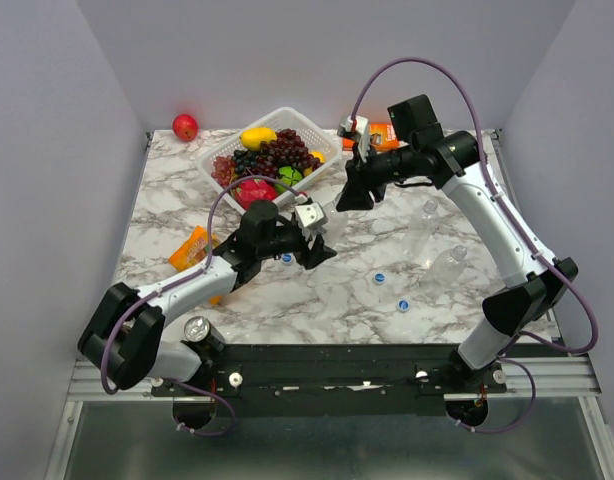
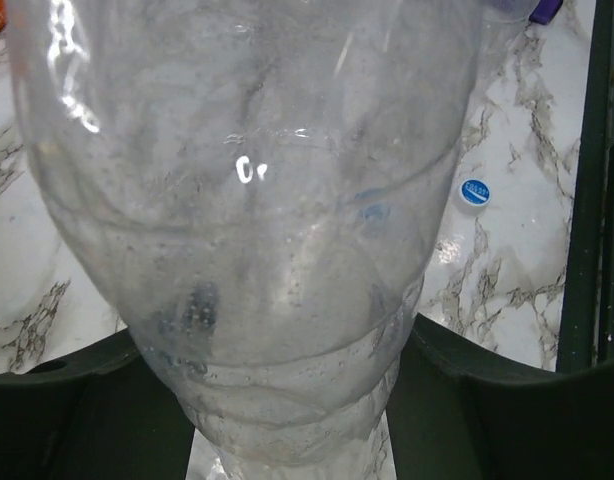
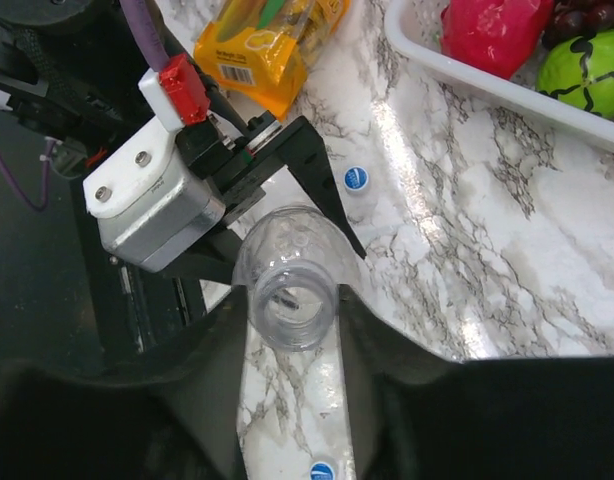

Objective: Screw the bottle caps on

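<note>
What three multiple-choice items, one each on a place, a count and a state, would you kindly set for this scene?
1. Where is the red fruit?
A. in front of the arm bases
B. at the far left corner of the table, outside the basket
C. on the orange packet

2. How many blue caps lie loose on the table in the top view?
A. one
B. two
C. three

3. What is the state of the neck of the bottle in the right wrist view?
A. open, with no cap on it
B. closed with a blue cap
C. closed with a silver lid

Answers:
1 B, as it sits alone at that corner, beyond the basket's rim.
2 C, as one lies near the middle and two lie further right.
3 A, as the camera looks straight into the bare mouth.
</note>
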`<state>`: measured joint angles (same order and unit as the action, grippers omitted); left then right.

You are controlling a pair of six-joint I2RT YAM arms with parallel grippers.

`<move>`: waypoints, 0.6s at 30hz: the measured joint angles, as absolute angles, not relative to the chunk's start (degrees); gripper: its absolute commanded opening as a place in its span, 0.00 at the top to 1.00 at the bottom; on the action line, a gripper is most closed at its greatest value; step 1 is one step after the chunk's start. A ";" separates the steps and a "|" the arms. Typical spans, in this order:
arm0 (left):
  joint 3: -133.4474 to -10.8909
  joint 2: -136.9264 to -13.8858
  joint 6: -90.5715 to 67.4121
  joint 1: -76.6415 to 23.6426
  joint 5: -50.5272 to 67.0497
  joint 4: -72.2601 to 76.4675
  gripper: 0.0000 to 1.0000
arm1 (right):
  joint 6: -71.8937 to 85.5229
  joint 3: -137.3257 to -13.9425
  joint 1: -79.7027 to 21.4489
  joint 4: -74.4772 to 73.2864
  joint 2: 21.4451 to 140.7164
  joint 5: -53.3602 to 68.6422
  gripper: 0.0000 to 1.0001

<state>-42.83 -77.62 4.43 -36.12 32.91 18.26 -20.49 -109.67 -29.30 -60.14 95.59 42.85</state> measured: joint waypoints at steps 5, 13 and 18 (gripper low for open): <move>-41.65 -75.94 3.05 -35.48 30.30 18.74 0.47 | -20.43 -111.83 -29.32 -61.10 95.50 41.36 0.20; -41.54 -68.62 1.26 -28.42 28.38 14.26 0.93 | -25.30 -114.85 -28.75 -61.60 91.92 35.05 0.08; -41.54 -60.12 1.50 -25.08 24.27 9.67 1.00 | -34.94 -106.85 -28.71 -62.76 90.87 32.01 0.19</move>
